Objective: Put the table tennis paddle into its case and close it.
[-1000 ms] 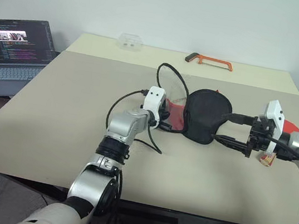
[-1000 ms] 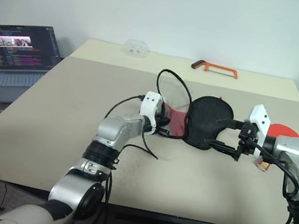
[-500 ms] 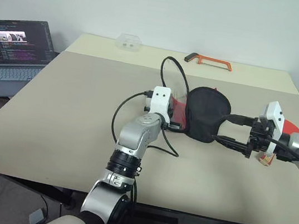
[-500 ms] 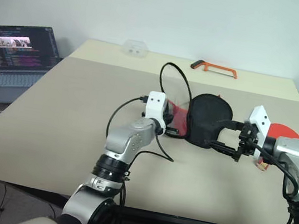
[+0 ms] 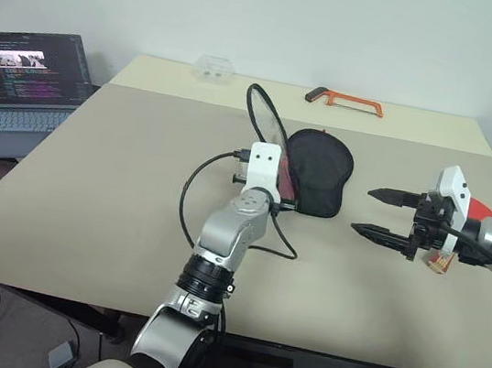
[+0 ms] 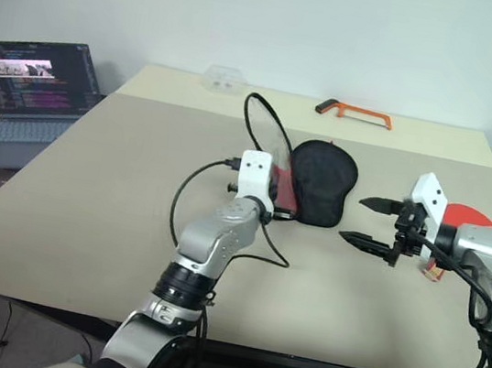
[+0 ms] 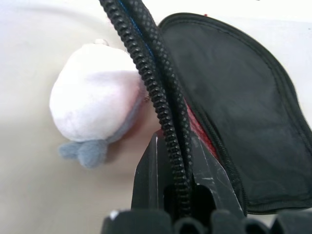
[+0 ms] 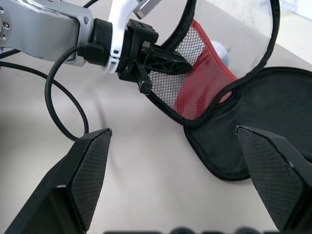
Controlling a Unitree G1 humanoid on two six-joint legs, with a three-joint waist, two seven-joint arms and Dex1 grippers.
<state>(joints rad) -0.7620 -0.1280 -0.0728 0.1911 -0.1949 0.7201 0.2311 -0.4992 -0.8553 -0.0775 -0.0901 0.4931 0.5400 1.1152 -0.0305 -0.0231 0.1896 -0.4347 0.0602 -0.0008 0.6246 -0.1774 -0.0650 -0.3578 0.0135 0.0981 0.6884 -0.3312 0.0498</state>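
Left fingers [image 8: 163, 61] pinch the case [image 5: 317, 172] at its zipper edge; right fingers [image 5: 388, 214] stand wide, empty. The paddle [image 6: 463, 216], apparently behind the right wrist, lies nearer that arm.

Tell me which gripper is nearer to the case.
Left. The left gripper is shut on the case, pinching its zipper edge with the red mesh flap lifted. The right gripper stands open beside the case's black half, apart from it.
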